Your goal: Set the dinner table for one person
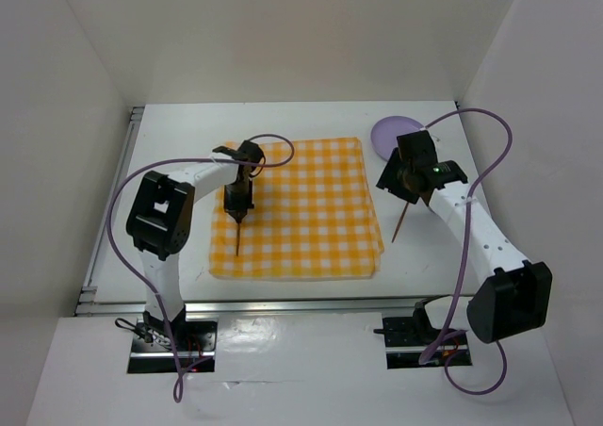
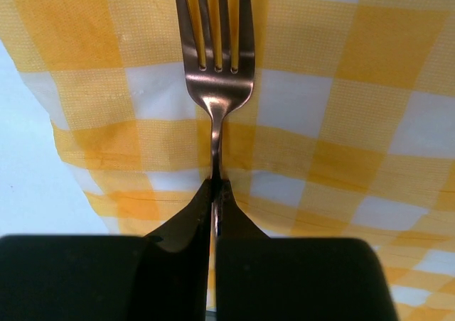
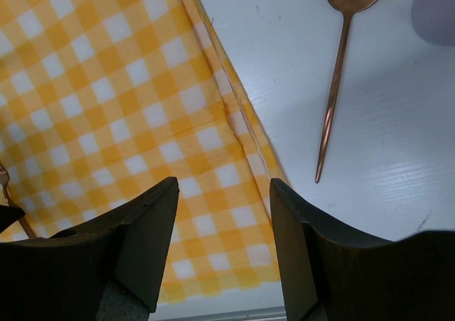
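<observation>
Top external shows the rail [image 1: 283, 304] nearest on the dinner table [image 1: 184, 132], with bare white margins around the checked cloth [image 1: 311, 209] and a purple plate [image 1: 391, 129] far right. Left wrist alone reveals the left gripper [image 2: 215, 187] clamped on a fork [image 2: 217, 72] over the cloth's edge. Right wrist shows the right gripper [image 3: 222, 189] spread, with a spoon [image 3: 334, 86] beyond on bare table.

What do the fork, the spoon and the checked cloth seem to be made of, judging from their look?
Fork: probably metal with a polished copper-rose finish; its tines show bright reflections.
Spoon: likely the same metal, coppery, with a soft sheen along the thin handle.
Checked cloth: woven fabric, matte; the left wrist view shows a fine weave texture and creases near its edge.
</observation>
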Available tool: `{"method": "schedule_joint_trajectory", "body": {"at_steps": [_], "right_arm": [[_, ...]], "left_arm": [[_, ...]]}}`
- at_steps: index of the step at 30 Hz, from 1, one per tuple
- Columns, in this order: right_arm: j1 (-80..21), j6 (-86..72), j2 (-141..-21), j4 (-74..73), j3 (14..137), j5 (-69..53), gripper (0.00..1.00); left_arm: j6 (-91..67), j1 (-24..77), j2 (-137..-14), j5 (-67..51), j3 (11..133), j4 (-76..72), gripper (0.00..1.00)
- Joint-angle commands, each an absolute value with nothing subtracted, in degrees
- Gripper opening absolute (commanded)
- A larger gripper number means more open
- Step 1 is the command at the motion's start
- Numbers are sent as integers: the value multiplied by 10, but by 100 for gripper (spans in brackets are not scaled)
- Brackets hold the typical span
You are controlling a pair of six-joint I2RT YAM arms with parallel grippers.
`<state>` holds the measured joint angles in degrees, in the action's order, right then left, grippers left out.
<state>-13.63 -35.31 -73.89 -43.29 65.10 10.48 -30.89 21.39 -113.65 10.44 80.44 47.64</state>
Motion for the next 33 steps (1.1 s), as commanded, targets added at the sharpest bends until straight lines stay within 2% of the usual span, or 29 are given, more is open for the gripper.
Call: {"method": "schedule_joint_trajectory", "body": {"at_steps": [1, 6, 7, 8, 11, 13, 17, 23, 28, 33], "right_arm": [[-139, -349, -742, -432, 661, 109, 62], [-139, -349, -735, -432, 656, 109, 62], [-139, -349, -729, -432, 656, 109, 62], [-139, -349, -729, -432, 656, 109, 62], [-139, -349, -723, -438, 650, 109, 62], [-139, -349, -718, -438, 650, 109, 62], [-139, -349, -713, -443, 650, 109, 62], [-139, -321, -713, -432, 645, 88, 65], [-139, -327, -799, -500, 645, 156, 65], [-139, -335, -892, -519, 645, 214, 65]], "left_arm": [[-294, 218, -1150, 116, 804, 468, 0], [-280, 218, -1150, 111, 804, 468, 7], [-280, 218, -1150, 111, 804, 468, 11], [-273, 218, -1150, 104, 804, 468, 29], [-273, 218, -1145, 91, 804, 468, 49], [-268, 218, -1145, 79, 810, 468, 54], [-268, 213, -1145, 85, 817, 468, 61], [-251, 207, -1118, 96, 873, 510, 64], [-232, 207, -1088, 169, 922, 541, 64], [-197, 207, -1030, 257, 900, 528, 63]]}}
